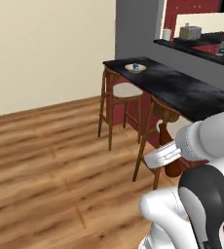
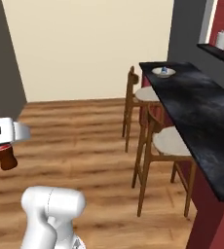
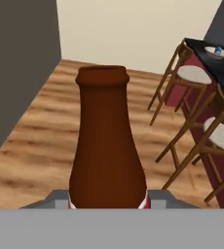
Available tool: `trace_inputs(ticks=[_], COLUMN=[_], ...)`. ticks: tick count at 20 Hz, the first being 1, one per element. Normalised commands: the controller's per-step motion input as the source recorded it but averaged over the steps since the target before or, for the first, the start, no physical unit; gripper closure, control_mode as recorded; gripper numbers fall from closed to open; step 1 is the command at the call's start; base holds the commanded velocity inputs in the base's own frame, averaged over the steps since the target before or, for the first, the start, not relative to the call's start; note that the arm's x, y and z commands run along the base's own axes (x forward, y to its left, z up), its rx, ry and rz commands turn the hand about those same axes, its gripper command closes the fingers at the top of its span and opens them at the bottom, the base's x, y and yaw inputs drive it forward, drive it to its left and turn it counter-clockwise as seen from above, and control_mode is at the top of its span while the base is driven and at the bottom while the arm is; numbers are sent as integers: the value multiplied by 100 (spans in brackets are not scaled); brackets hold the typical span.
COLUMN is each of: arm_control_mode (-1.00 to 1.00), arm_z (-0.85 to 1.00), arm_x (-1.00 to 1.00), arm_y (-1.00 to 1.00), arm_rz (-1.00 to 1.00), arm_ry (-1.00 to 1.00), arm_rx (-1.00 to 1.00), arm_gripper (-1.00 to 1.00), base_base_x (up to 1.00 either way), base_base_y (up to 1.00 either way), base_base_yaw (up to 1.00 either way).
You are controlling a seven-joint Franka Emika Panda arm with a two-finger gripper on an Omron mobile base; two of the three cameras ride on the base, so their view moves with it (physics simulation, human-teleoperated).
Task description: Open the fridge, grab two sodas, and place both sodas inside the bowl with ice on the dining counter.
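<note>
My gripper (image 3: pixel 106 200) is shut on a soda (image 3: pixel 106 146), a dark brown glass bottle with a red label, whose neck fills the middle of the hand view. From the left base the soda (image 1: pixel 163 132) stands upright in the gripper (image 1: pixel 168 153), low beside the near stool. From the right base the gripper (image 2: pixel 4 141) sits at the far left with the soda (image 2: pixel 8 159) below it. The bowl with ice (image 1: pixel 135 67) (image 2: pixel 163 72) (image 3: pixel 217 50) rests at the far end of the dining counter (image 1: pixel 192 90) (image 2: pixel 201 112), well ahead of the gripper. The fridge is out of view.
Two wooden stools (image 1: pixel 126 90) (image 1: pixel 165 115) (image 2: pixel 145 94) (image 2: pixel 171 141) stand along the counter's near side. A dark grey wall (image 2: pixel 2 53) (image 3: pixel 21 58) rises on the left. Open wood floor (image 1: pixel 50 160) spreads to the left. A narrower back counter (image 1: pixel 201 47) carries small items.
</note>
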Motion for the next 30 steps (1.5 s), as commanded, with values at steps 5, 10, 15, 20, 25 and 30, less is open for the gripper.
trace_inputs(ticks=[5,10,15,20,25,30], arm_control_mode=[100,100,100,100,100,100], arm_z=[0,0,0,0,0,0], arm_x=[0,0,0,0,0,0], arm_y=[0,0,0,0,0,0], arm_rz=[0,0,0,0,0,0], arm_ry=[0,0,0,0,0,0], arm_rx=[0,0,0,0,0,0], arm_gripper=[100,100,100,100,100,100], base_base_x=[65,67,62,55,52,47], base_base_y=[79,75,80,82,84,86], base_base_yaw=[-44,-44,-44,-44,-43,-43])
